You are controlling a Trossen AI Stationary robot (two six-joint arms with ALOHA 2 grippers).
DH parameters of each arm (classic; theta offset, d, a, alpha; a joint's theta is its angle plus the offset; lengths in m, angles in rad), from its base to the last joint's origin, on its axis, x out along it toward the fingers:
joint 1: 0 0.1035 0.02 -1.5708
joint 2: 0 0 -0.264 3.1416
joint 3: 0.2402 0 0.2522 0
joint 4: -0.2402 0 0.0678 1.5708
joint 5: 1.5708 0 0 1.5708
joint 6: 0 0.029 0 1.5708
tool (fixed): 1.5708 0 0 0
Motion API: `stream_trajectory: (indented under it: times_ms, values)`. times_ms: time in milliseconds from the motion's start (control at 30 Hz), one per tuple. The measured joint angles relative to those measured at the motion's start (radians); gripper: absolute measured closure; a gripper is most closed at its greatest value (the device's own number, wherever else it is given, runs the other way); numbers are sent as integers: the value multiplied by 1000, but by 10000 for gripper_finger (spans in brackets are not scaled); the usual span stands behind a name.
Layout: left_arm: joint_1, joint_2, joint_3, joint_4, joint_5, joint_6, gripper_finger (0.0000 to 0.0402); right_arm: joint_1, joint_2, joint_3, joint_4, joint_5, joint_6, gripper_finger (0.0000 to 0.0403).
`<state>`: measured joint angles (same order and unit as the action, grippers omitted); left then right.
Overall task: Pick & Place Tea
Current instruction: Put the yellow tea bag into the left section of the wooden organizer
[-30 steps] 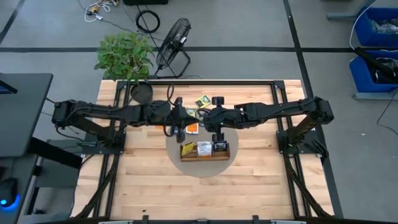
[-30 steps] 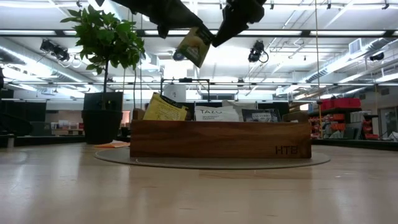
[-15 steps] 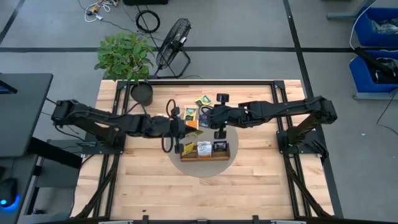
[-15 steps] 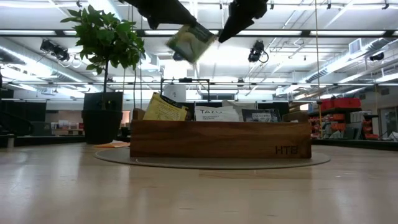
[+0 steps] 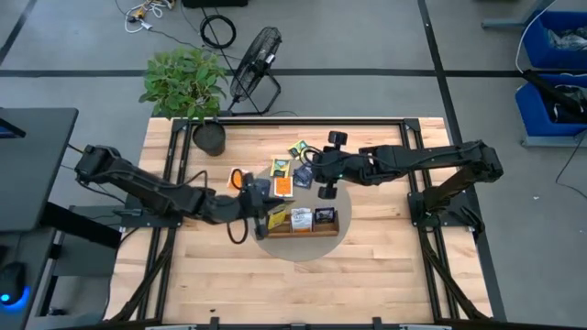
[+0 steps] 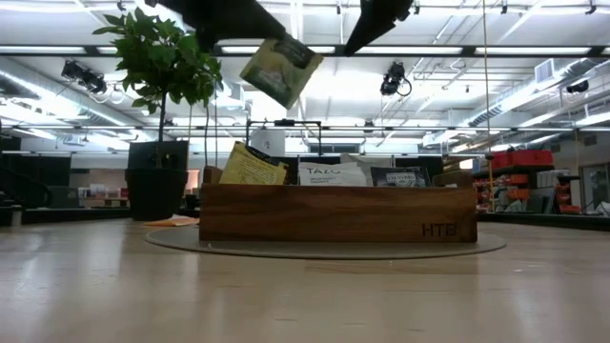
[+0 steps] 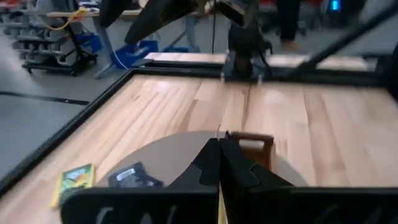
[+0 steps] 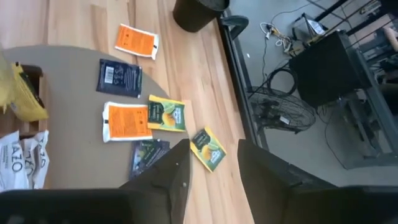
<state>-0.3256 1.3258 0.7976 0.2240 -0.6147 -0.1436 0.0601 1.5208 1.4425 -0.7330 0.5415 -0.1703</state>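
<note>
A yellow-green tea packet [image 6: 281, 71] hangs high above the wooden tray [image 6: 338, 214], shut in my left gripper [image 5: 263, 213], which stands over the tray's left end [image 5: 275, 222]. In the left wrist view the shut fingers [image 7: 219, 171] show only the packet's thin yellow edge. My right gripper [image 8: 214, 168] is open and holds nothing; it hovers over the loose packets [image 5: 286, 174] behind the tray. Yellow [image 6: 250, 167], white [image 6: 332, 173] and dark [image 6: 400, 177] packets stand upright in the tray's three compartments. Orange [image 8: 135, 42], dark blue [image 8: 119, 78] and green-yellow [image 8: 208, 149] packets lie flat. My left gripper pinches the yellow-green packet by its upper left edge [image 6: 255, 59] between its two shut fingers, coming from above and from the table's left. The packet hangs tilted below the fingers, lifted clear of the tray. The wrist view shows it edge-on [image 7: 219, 202].
The tray sits on a round grey mat [image 5: 298, 249] at the table's middle. A black pot [image 5: 209, 137] stands at the far left corner, with a plant and a fan beyond the table. Bare wood lies toward the near edge [image 5: 303, 289].
My left gripper has carried the packet away from the right gripper, toward the table's near edge, and now stands over the tray's left end. The packet has tipped and swung to a new slant. The right gripper has drawn back slightly toward the right.
</note>
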Motion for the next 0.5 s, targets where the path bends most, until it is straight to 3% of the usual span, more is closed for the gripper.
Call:
stream_trajectory:
  times_ms: [167, 500]
  values:
    - [-18, 5, -111, 268, -14, -28, 401, 0, 1, 0, 33, 0, 6, 259]
    - [-68, 18, -303, 531, -100, -77, 401, 0, 2, 0, 40, 0, 66, 259]
